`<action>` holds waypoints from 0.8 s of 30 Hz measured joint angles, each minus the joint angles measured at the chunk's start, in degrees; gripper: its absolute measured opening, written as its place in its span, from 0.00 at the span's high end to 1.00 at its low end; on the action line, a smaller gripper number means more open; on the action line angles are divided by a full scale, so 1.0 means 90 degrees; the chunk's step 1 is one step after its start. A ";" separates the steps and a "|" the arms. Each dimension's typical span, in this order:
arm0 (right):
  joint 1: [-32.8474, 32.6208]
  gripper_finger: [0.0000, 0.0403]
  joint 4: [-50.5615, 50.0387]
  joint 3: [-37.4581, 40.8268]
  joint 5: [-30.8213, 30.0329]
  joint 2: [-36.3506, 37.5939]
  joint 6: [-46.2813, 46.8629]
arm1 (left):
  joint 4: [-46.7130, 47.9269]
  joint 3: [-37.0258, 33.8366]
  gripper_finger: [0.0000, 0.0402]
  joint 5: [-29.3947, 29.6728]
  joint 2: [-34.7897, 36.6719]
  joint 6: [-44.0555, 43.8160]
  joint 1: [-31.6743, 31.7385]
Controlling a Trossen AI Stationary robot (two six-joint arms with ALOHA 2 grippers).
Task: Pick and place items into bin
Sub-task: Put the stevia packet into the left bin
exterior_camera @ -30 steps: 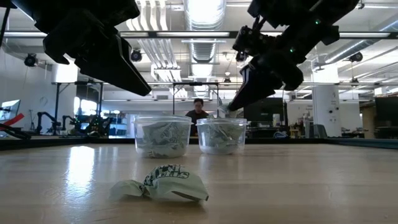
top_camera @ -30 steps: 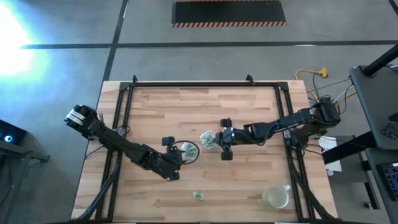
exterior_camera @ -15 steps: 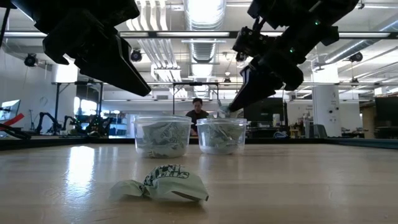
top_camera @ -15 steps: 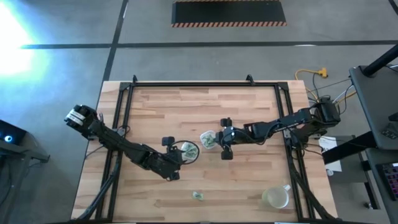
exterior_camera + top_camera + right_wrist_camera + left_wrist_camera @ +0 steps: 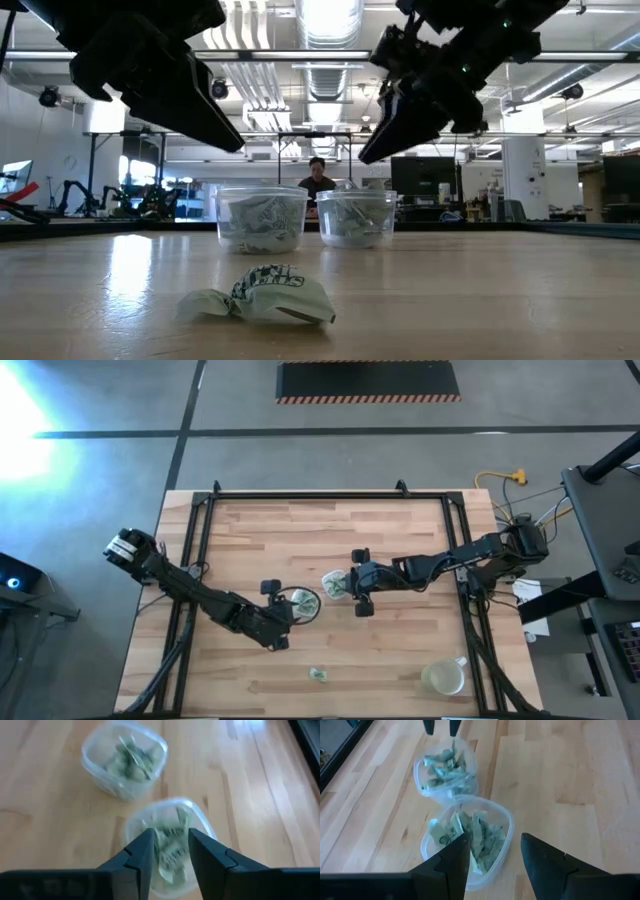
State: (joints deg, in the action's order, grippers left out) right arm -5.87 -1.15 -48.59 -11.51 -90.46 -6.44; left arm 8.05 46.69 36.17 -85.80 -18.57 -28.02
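Observation:
Two small clear tubs stand side by side mid-table, both holding crumpled pale green-and-white items. My right gripper [image 5: 170, 837] hangs open just above the right tub [image 5: 335, 584], and an item [image 5: 172, 852] lies in that tub below the gap between its fingers. My left gripper [image 5: 495, 842] is open and hovers beside and above the left tub [image 5: 303, 603], touching nothing. One more item [image 5: 319, 674] lies by itself on the wood near the table's front edge; it also shows close up in the low view [image 5: 262, 293].
A yellowish-white mug [image 5: 443, 678] stands at the near right corner. A black frame [image 5: 300, 495] runs round the wooden table. Bare wood lies between the tubs and the loose item. A person [image 5: 320, 180] sits in the room beyond the table.
My right gripper has risen a little from the right tub's rim and shifted slightly toward the table's left. The item that showed at its fingertips is no longer there; it has been let go over the tub. My left arm has kept still.

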 joint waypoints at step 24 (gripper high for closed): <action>-0.1379 0.75 -0.2408 -0.0855 -0.0002 0.0472 0.0684 | -0.3528 0.0371 0.60 -0.1249 -0.1545 0.2502 -0.1646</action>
State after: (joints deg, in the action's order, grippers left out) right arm -18.28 -22.82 -56.28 -11.53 -86.21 -0.28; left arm -23.69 50.03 24.93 -99.71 3.95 -42.84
